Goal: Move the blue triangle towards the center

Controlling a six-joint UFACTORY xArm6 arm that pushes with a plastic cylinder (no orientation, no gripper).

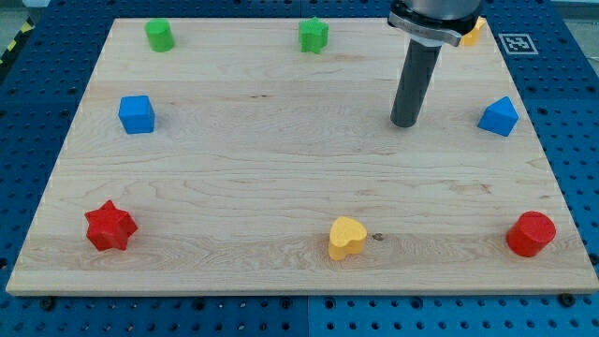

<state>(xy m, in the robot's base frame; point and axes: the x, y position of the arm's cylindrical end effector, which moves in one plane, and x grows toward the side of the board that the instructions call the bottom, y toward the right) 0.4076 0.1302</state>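
Observation:
The blue triangle [499,116] lies near the wooden board's right edge, in the upper half of the view. My tip [405,123] rests on the board to the left of it, about a hundred pixels away, not touching it. The dark rod rises from the tip to the top of the view. No block touches the tip.
A blue cube [137,114] sits at the left. A green cylinder [160,36] and a green star [314,36] sit along the top. A yellow block [472,33] peeks out behind the rod mount. A red star [110,227], a yellow heart [346,238] and a red cylinder [531,234] sit along the bottom.

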